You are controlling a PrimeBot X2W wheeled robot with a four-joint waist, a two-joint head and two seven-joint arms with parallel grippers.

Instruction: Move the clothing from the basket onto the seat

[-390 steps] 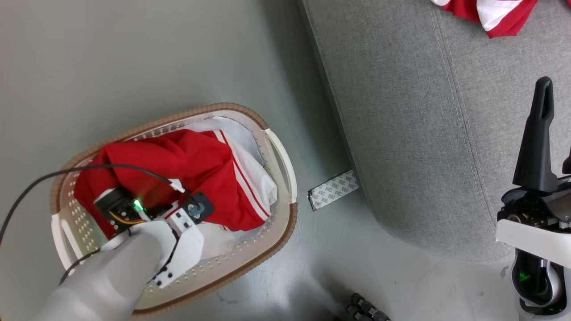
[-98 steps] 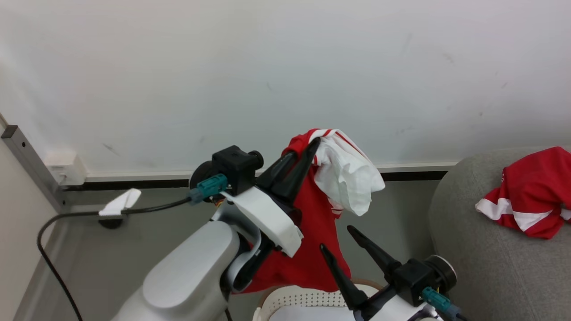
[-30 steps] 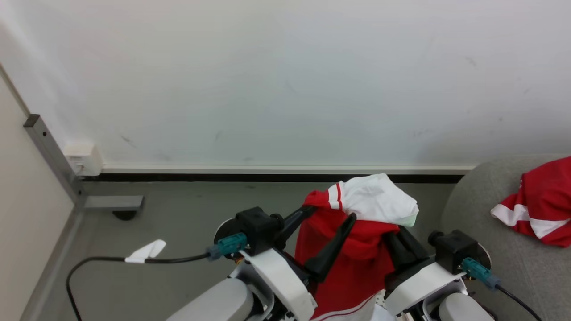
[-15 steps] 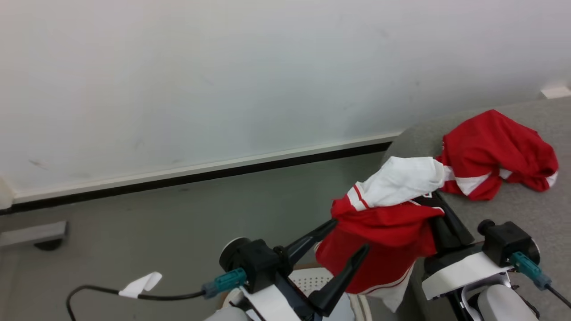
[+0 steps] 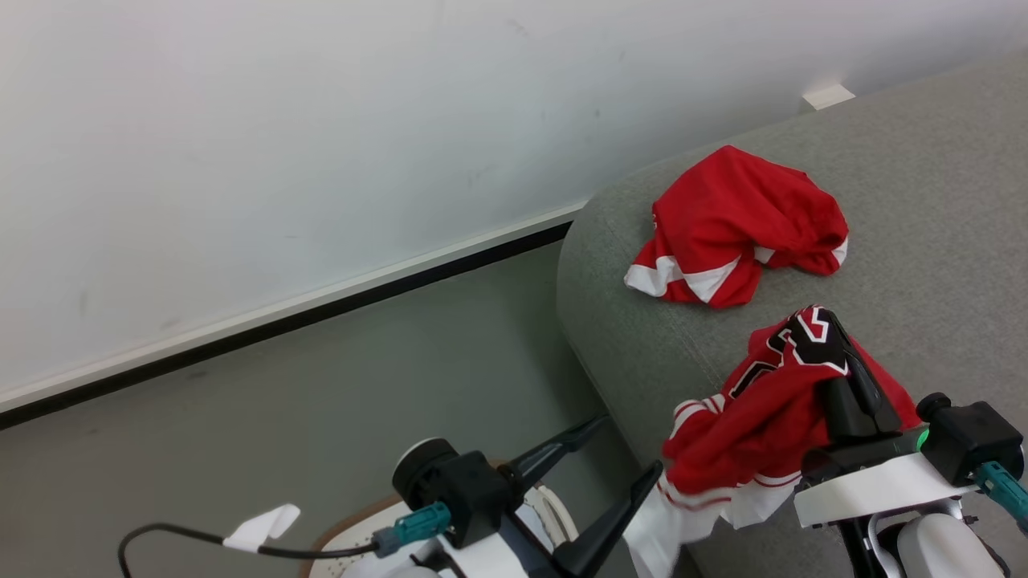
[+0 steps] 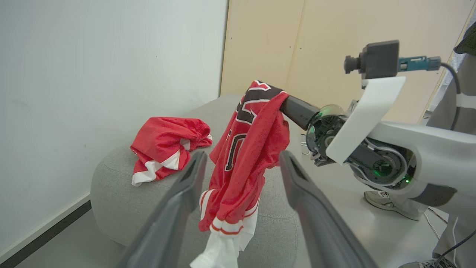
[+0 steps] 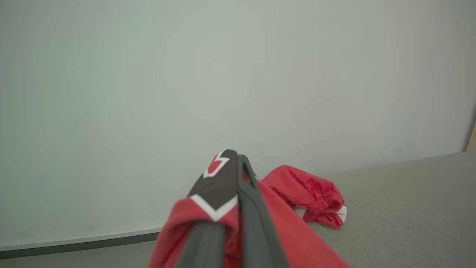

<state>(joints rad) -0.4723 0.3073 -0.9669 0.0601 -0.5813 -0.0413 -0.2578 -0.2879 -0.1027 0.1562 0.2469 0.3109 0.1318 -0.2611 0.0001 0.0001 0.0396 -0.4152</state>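
Right gripper (image 5: 837,333) is clamped tight on a red, white-striped fabric jersey (image 5: 763,425) hanging at the light-grey upholstered seat (image 5: 923,241)'s edge. Left gripper (image 5: 626,444) is spread wide, empty, above the cream perforated plastic basket (image 5: 345,526). 1 crumpled red jersey (image 5: 739,225) lies on the seat.

My left gripper (image 6: 242,156) is wide open with nothing in it. Just beyond it, the right gripper (image 6: 293,108) pinches a red jersey (image 6: 253,141) that dangles in front of the grey seat (image 6: 122,201). Another red garment (image 6: 165,143) lies crumpled on it, farther left.

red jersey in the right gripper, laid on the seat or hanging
Hanging: the red lettered jersey drapes from the shut right gripper, white hem dangling beside the light-grey upholstered seat.
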